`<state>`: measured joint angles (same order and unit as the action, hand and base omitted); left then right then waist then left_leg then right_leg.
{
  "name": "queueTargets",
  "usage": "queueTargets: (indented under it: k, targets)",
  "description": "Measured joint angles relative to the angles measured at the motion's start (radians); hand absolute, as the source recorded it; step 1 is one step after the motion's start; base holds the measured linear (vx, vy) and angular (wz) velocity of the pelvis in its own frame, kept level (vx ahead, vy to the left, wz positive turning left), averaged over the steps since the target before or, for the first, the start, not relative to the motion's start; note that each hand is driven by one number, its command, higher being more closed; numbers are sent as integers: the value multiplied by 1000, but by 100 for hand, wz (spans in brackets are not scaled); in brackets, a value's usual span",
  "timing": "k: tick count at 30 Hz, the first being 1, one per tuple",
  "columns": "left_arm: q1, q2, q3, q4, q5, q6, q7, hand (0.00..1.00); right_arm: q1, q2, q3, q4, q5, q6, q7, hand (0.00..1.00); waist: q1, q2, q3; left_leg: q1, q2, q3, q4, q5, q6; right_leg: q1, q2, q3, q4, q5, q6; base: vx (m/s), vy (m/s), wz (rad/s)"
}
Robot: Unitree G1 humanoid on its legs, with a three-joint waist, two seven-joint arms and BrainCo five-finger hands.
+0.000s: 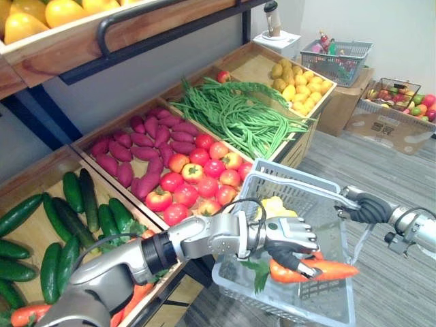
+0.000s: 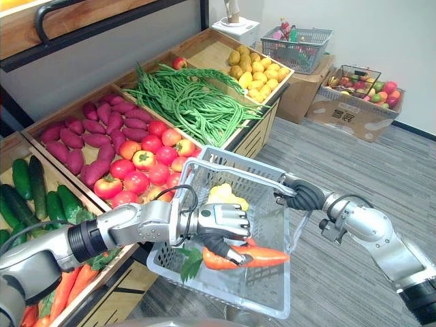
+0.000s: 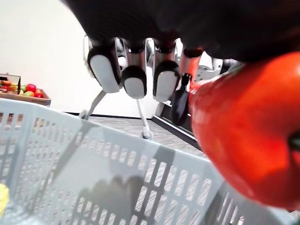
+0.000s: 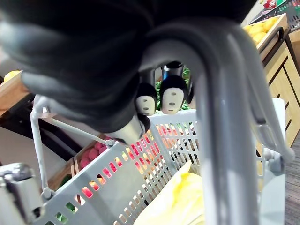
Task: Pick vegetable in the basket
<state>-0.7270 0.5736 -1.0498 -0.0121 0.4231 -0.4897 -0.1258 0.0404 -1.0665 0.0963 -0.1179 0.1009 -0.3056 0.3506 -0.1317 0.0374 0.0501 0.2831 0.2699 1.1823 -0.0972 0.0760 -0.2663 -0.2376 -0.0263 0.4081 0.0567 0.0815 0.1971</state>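
My left hand [image 1: 286, 238] hangs over the grey plastic basket [image 1: 300, 178], thumb and fingers pinching an orange carrot [image 1: 320, 270] with green leaves. The carrot lies level just above the basket's inside, its tip pointing right. In the left wrist view the carrot [image 3: 248, 136] bulks beside the fingers [image 3: 133, 79], with the basket wall [image 3: 93, 159] past them. A yellow vegetable [image 1: 276, 206] lies in the basket. On the right, my right hand [image 1: 368, 206] is curled round the basket's handle [image 4: 220, 117] and holds the basket up beside the shelf.
The wooden shelf on the left holds cucumbers [image 1: 65, 225], carrots [image 1: 27, 313], purple sweet potatoes [image 1: 136, 153], tomatoes [image 1: 197, 177], green beans [image 1: 238, 116] and yellow potatoes [image 1: 300, 82]. Cardboard boxes with fruit [image 1: 398, 112] and another basket [image 1: 337, 60] stand at the back right.
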Motion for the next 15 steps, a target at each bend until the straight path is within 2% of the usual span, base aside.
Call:
queueTargets:
  k: [11, 12, 15]
  targets:
    - [-6, -53, 6, 201, 105, 15, 3, 100, 0, 16, 3, 0, 27, 8, 9, 100, -2, 1, 2, 4, -2, 12, 0, -1, -1, -1, 3, 10, 0, 0, 0, -71, 4, -3]
    - [-6, -57, 11, 220, 113, 15, 3, 0, 0, 16, 3, 0, 28, 8, 10, 100, -2, 2, 3, 4, -3, 12, 0, -1, -1, -1, 3, 10, 0, 0, 0, 0, 0, 0]
    - [-6, -70, 40, 254, 150, 14, 15, 0, 0, 16, 14, 0, 35, 10, 10, 100, -2, 3, 11, 4, -3, 10, 0, -1, 0, -1, 2, 10, 0, 0, 0, 0, 0, 0]
